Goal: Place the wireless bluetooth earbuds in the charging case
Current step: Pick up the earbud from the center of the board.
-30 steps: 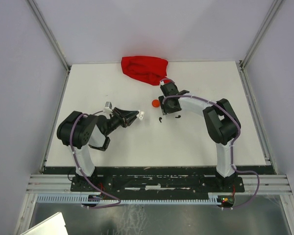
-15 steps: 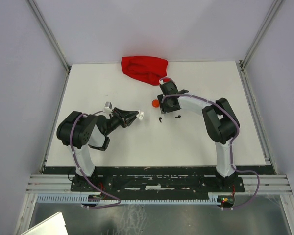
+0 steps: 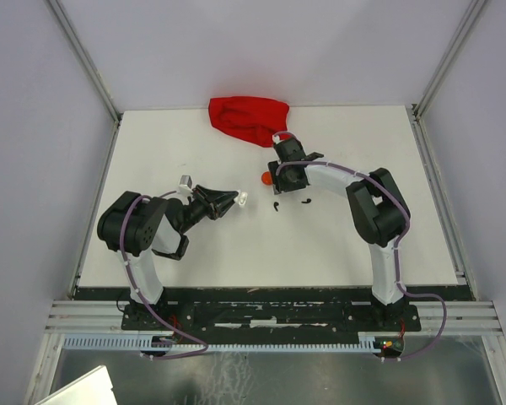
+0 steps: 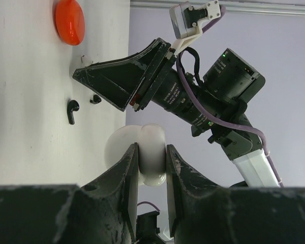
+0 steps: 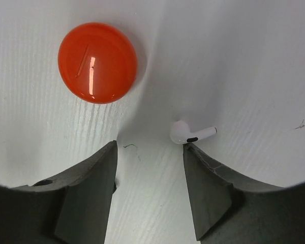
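Firmly, the left gripper (image 4: 151,150) was clamped on a round white charging case (image 4: 118,147), which in the overhead view sat at about 8 o'clock from the orange-red case (image 5: 97,62). The right gripper (image 5: 150,152) hung over the table (image 3: 194,245) with its jaws apart, and a white earbud (image 5: 188,133) lay just beside its right fingertip, at about 4 o'clock from the orange-red case. Overhead, two black earbuds (image 3: 275,206) lay between 4 and 6 o'clock from that case, with a red cloth bag (image 3: 249,120) near 12 o'clock.
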Action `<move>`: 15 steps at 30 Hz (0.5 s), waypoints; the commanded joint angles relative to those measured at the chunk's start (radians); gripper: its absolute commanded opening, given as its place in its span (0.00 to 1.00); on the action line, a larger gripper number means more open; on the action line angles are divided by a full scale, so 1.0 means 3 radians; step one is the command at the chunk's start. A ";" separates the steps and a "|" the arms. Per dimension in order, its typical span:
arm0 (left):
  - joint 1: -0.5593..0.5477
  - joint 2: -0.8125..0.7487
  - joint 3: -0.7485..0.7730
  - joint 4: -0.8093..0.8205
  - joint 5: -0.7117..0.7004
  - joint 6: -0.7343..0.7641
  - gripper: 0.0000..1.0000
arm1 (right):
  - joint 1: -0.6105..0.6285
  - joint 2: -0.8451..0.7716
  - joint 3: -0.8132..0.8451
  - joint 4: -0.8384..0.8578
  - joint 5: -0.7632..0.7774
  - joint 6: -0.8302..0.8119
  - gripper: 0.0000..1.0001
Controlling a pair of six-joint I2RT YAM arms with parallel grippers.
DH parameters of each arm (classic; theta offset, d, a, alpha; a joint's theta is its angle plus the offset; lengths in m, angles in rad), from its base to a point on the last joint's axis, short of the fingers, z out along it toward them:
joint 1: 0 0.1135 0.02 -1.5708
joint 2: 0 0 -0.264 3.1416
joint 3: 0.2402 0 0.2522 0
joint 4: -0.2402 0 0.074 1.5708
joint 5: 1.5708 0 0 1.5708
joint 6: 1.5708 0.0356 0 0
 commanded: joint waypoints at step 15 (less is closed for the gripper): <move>0.0035 -0.0038 0.0043 0.0421 0.0080 -0.0070 0.03 | 0.0010 0.0266 0.0414 0.0009 -0.0135 0.0051 0.62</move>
